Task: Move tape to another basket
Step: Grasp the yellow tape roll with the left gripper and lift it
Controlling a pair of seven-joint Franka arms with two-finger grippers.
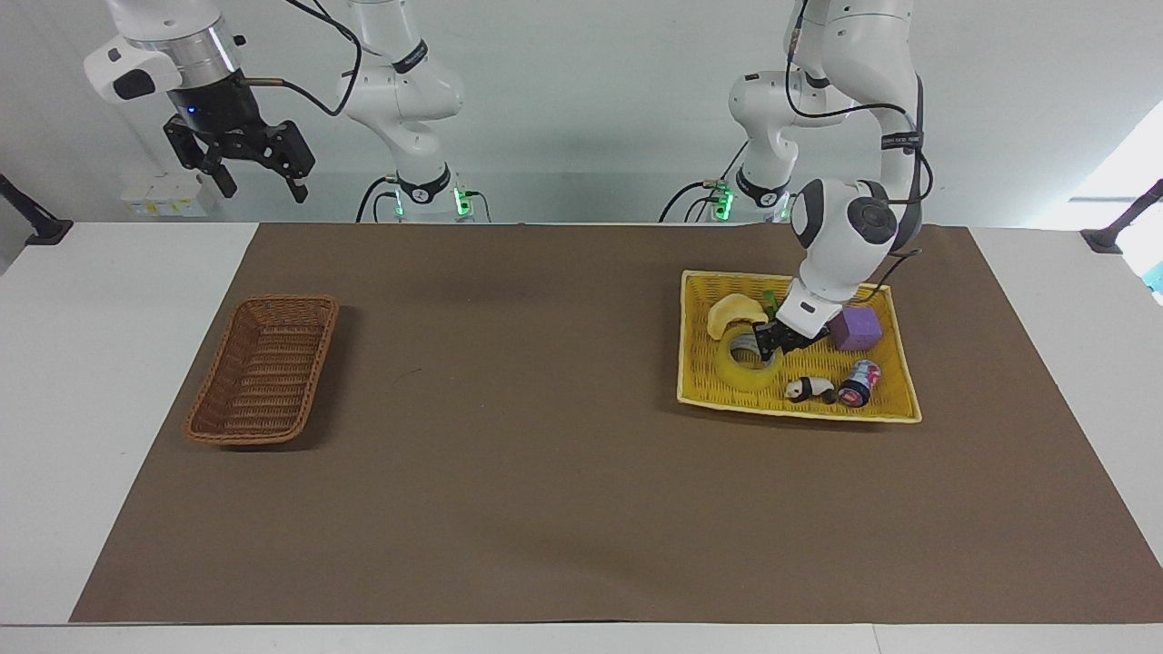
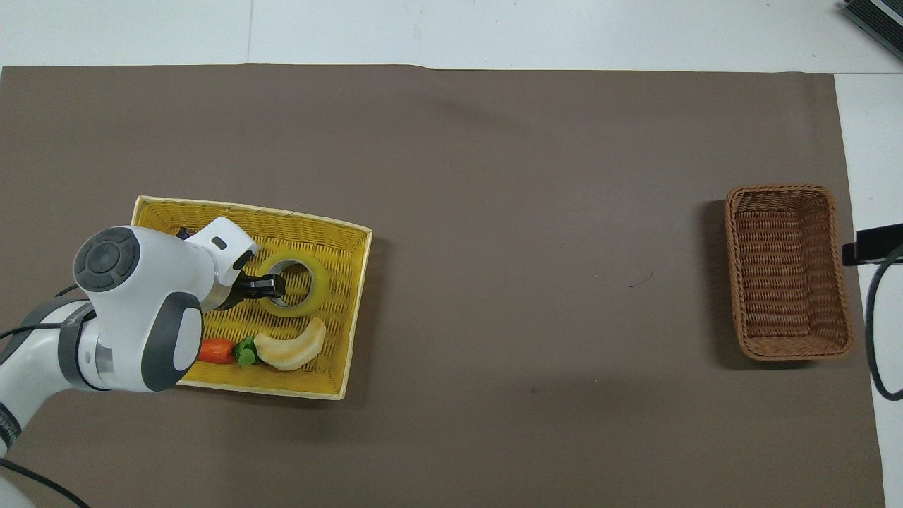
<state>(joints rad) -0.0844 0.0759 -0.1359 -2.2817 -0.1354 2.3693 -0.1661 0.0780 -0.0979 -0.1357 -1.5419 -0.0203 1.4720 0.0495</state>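
Note:
The yellow tape roll [image 1: 747, 371] lies flat in the yellow woven tray [image 1: 698, 381] at the left arm's end of the table; it also shows in the overhead view [image 2: 312, 283]. My left gripper [image 1: 778, 343] is down in the tray with its fingers closed on the roll's wall on the side toward the left arm's end, seen from above [image 2: 270, 286]. The empty brown wicker basket [image 1: 320, 354] stands at the right arm's end, also in the overhead view [image 2: 839, 282]. My right gripper [image 1: 259, 177] waits open, raised high above that end.
The tray [image 2: 342, 261] also holds a pale banana toy [image 1: 734, 313], a purple cube [image 1: 859, 327], a panda figure [image 1: 809, 390], a small can [image 1: 859, 382] and a carrot [image 2: 215, 350]. A brown mat [image 1: 545, 454] covers the table between tray and basket.

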